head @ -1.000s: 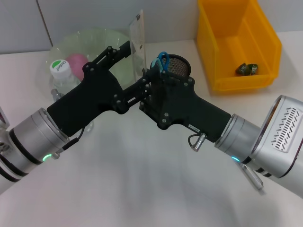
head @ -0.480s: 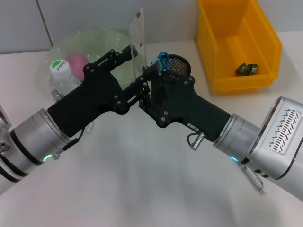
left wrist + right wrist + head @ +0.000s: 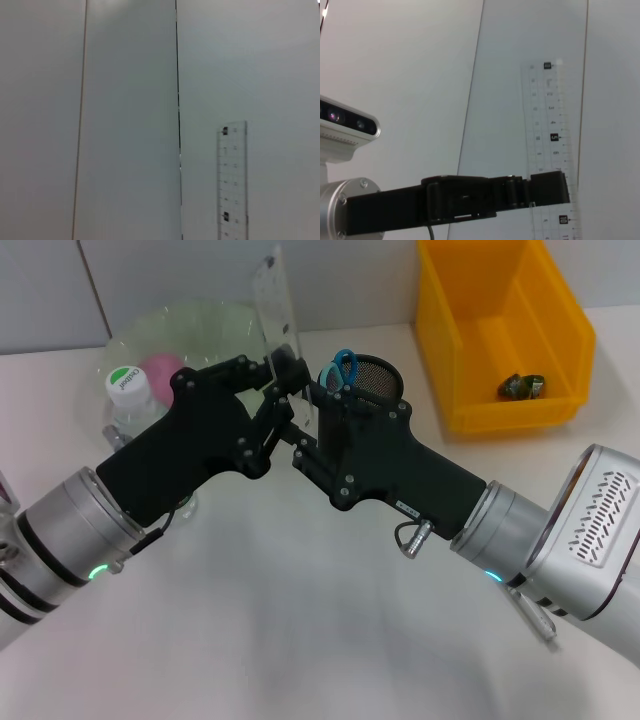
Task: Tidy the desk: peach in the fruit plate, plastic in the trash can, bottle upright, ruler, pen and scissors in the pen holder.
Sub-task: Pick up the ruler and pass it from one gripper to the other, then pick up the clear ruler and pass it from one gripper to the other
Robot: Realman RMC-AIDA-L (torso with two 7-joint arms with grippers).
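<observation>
Now, line by line.
Left gripper (image 3: 283, 375): pinched on the lower part of the clear ruler (image 3: 272, 300), which stands nearly upright above the fingers, just beside the pen holder (image 3: 373, 377).
Right gripper (image 3: 305, 425): right against the left one at the ruler's lower end; whether its fingers are spread or pressed together I cannot tell, since its own body hides them.
Ruler in wrist views: the left wrist view shows its upper end (image 3: 232, 180) against the wall; the right wrist view shows its scale (image 3: 550, 150) crossed by a dark finger (image 3: 547, 182) of the left gripper.
Step in hand: seemingly a handover or regrasp between the arms before the ruler goes into the holder.
Doing it well: keep the ruler vertical, let one gripper hold firmly before the other lets go, then carry it above the mesh rim and lower it straight.
In the way: the blue scissors (image 3: 343, 368) already stand in the holder, so aim for the free side of the opening; the two grippers crowd each other.
Around: peach (image 3: 160, 368) lies in the fruit plate (image 3: 215, 325); bottle (image 3: 128, 400) stands upright beside it; yellow trash can (image 3: 505, 335) holds a dark crumpled scrap (image 3: 520, 386), well apart.
Pen: on the table beside the right arm.
</observation>
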